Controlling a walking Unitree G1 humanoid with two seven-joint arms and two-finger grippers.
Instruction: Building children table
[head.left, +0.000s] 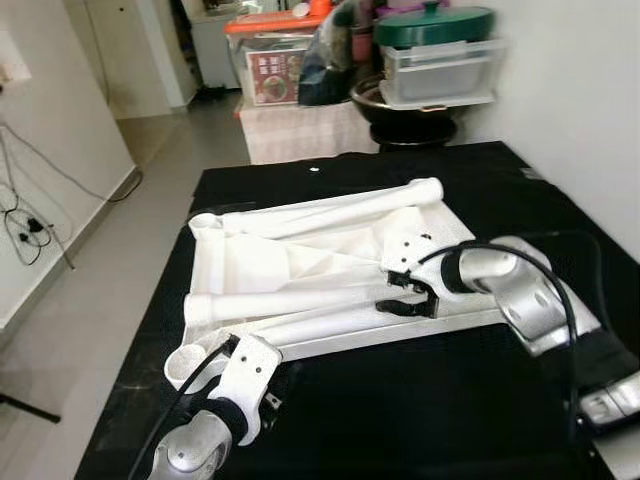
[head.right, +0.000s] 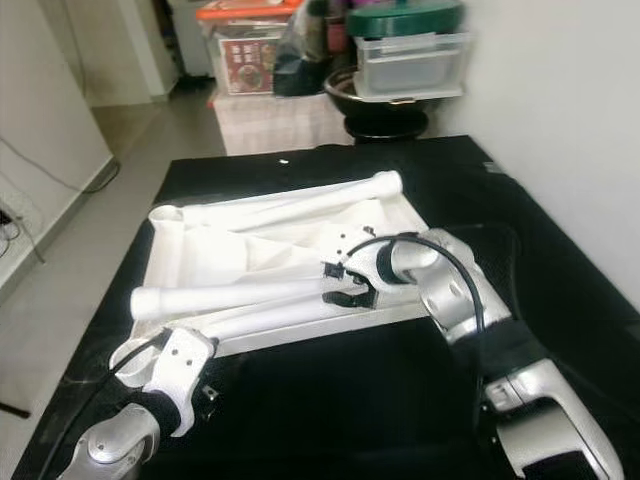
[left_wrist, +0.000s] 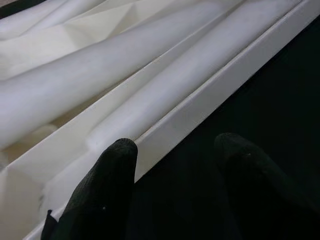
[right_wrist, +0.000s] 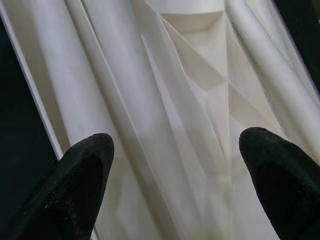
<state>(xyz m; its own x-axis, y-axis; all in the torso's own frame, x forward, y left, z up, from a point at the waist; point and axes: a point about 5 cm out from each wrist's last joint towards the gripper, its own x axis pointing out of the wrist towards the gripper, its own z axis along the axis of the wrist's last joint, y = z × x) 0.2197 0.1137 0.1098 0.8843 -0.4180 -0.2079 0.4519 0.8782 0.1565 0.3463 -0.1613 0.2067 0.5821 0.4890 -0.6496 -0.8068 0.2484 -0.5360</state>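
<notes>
Black mat (head.left: 420, 400), white tabletop (head.left: 300, 265) upside down, right gripper (head.left: 405, 293) spread over it, left gripper (left_wrist: 175, 165) spread at its edge.

Bright even daylight, white parts near blown out w/ glare, background soft, wrist views slightly blurred.

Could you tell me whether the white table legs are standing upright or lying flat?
Lying flat: the white table legs rest lengthwise on the overturned tabletop, none attached upright.

Plain white tabletop (head.left: 250, 265) and white legs (head.left: 300, 298) on black cloth (head.left: 400, 400); black-fingered hands, silver arms.
</notes>
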